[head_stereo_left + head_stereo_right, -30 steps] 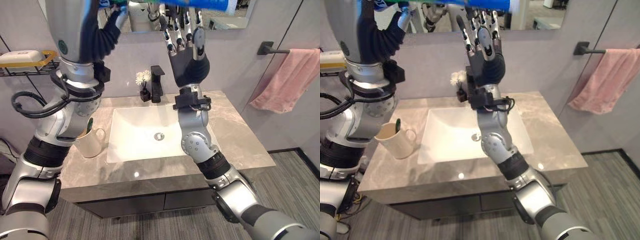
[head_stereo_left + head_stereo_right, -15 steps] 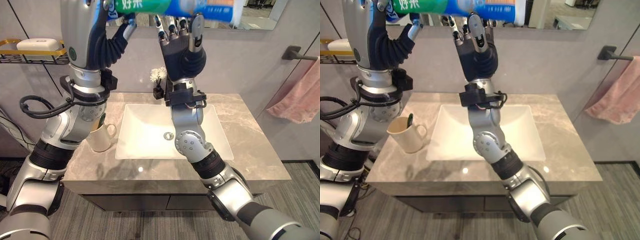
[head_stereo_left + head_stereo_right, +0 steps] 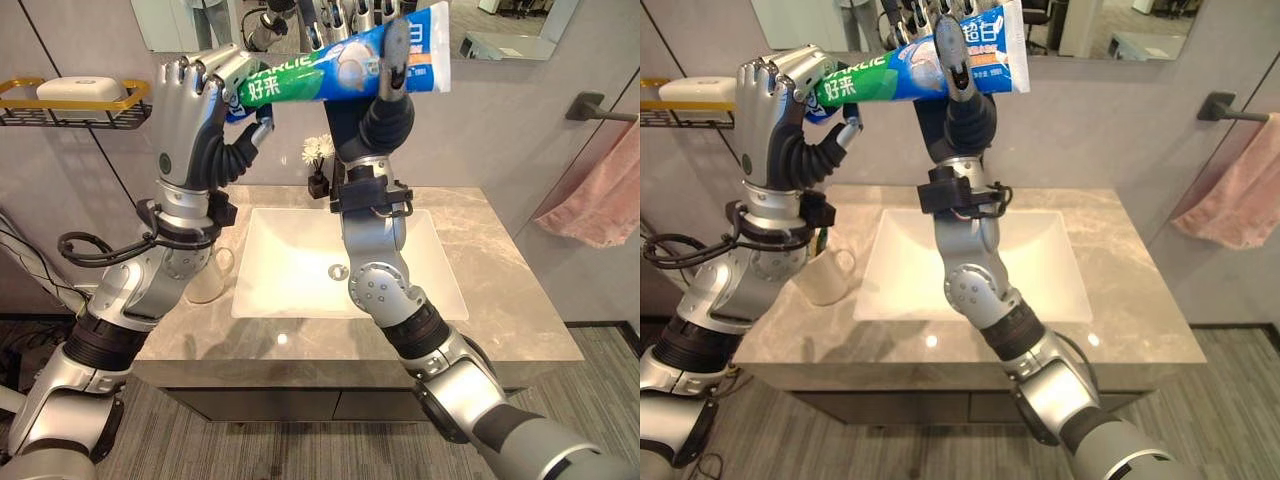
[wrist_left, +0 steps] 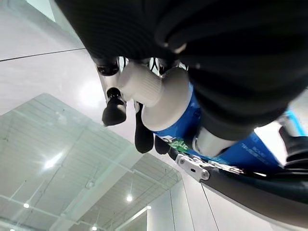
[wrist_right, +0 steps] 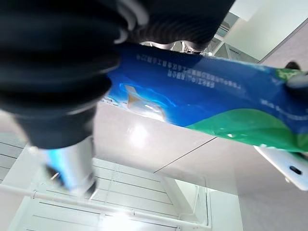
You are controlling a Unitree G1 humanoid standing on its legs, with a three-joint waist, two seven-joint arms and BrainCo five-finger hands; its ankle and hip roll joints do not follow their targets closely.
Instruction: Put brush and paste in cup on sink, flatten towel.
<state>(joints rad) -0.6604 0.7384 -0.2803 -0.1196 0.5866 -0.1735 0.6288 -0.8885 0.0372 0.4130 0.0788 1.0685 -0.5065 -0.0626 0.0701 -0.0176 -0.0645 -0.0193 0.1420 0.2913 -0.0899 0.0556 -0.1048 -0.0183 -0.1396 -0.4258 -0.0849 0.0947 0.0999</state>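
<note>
The toothpaste tube, blue and green, is up in the air above the sink, level with the bottom of the mirror, and it lies nearly flat with its capped end lower, out over the cup side of the counter. Only the left hand has it. The left hand is curled round the green capped end, fingers over the top and thumb underneath. The right hand is open around the flat blue end, its thumb across the front of the tube and its fingers behind.

Down beside the sink, on the robot's left, the white cup stands on the grey marble counter, partly hidden by the left arm. Something dark green sticks up out of it; I can't tell for certain that it is the brush.

Behind the sink there is a black tap, mostly covered by the right forearm, and next to it a small dark vase of white flowers. On the wall well off to the right of the sink, the pink towel hangs bunched from a black rail. On the other side, a gold wire shelf holds a white bar of soap.
</note>
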